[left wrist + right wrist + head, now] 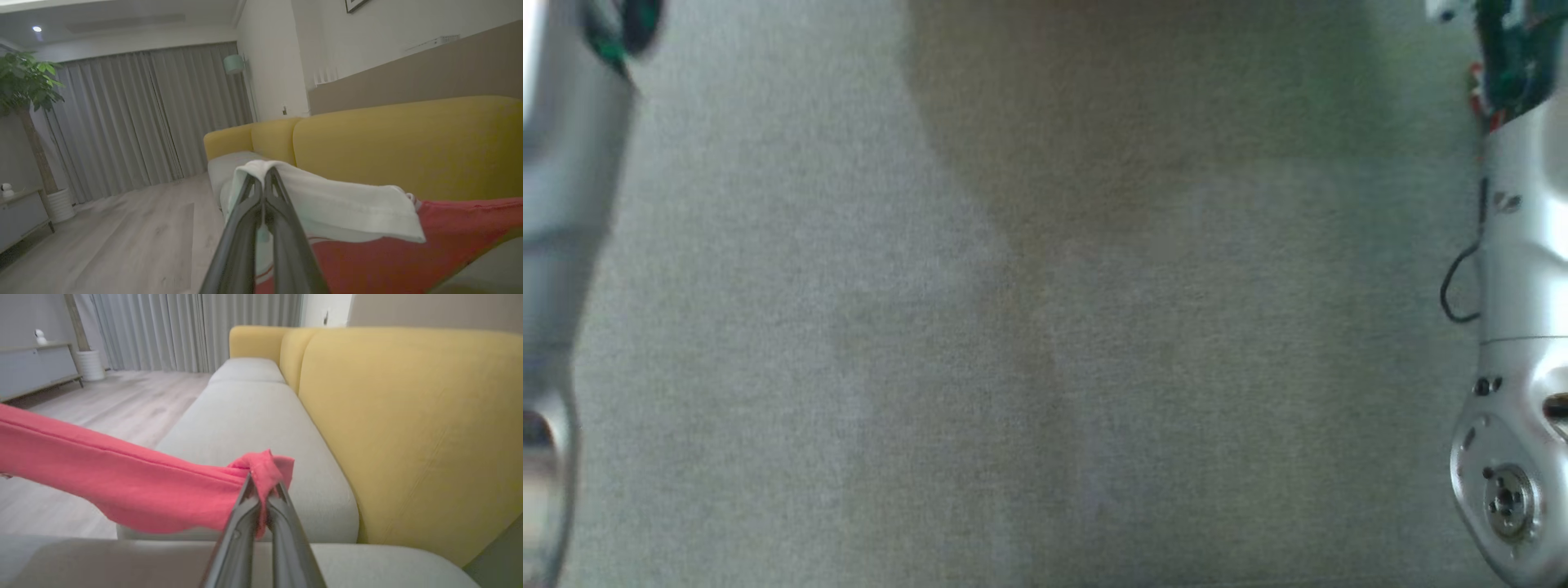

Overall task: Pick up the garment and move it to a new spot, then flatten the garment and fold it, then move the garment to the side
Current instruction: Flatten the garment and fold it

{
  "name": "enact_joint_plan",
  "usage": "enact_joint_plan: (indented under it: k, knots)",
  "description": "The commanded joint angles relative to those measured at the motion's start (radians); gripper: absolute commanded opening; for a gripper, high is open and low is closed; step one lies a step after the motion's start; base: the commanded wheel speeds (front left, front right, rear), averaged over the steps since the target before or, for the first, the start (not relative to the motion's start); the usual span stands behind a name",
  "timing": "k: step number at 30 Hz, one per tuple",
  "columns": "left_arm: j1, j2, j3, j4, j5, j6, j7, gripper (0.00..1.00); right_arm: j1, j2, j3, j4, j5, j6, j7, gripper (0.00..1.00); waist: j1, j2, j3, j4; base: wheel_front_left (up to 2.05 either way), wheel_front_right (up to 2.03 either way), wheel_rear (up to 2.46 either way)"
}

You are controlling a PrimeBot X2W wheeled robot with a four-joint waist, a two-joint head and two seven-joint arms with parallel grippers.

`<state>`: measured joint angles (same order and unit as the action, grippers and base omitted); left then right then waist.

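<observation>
At the left fingertips: left gripper [264, 171] clenched, its 2 dark fingers pressed together on a white fold of the garment [388, 253]; the white cloth drapes over the tips and runs to the right of the left wrist view; it overlies the red body of the garment, which stretches on to that view's right edge.

At the right fingertips: right gripper [263, 484] likewise clamped, pinching a bunched red corner; from the pinch the red cloth runs to the left edge of the right wrist view; 1 seam line shows along its upper side, with a slack belly below.

Garment position: strung between the 2 grippers, lifted clear of the grey seat cushion [253, 428] in the right wrist view; yellow backrest [408, 428] just beyond it, on that view's right.

Head view: grey woven seat fabric [1045, 367] across the frame, with a soft shadow at top centre; left forearm [564, 204] at the left edge, blurred; right forearm [1523, 327] at the right edge, with a thin black cable looped beside it.

Further out, left wrist view: pale wood floor [122, 237]; grey curtains [143, 114], drawn; potted plant [24, 81] at far left, beside a low cabinet [20, 212]; teal lamp [233, 64] at the wall corner.
</observation>
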<state>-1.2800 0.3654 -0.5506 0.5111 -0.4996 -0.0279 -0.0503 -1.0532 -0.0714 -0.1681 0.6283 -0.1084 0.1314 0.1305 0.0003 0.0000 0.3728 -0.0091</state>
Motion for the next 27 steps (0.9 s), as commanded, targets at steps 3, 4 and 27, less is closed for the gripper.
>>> enact_joint_plan:
  k: [3,4,27]
  knots:
    - [0.055,0.029,0.024,-0.018,-0.024,-0.007,-0.049,0.0,-0.015,0.02,0.009,0.063,-0.014,-0.001,-0.085,0.0,-0.0003,0.0,0.08,0.028,0.0,0.0,0.0]
    - [0.12,0.026,0.025,-0.027,-0.04,-0.004,-0.076,0.0,0.009,0.021,0.028,0.11,0.017,-0.001,-0.132,0.0,-0.0003,0.0,0.089,0.033,0.0,0.0,0.0]
    - [1.068,0.123,0.097,-0.615,-0.164,0.244,-0.194,0.0,0.693,0.021,0.123,-0.248,0.281,-0.001,-0.245,0.0,-0.0003,0.0,-0.181,0.046,0.0,0.0,0.0]
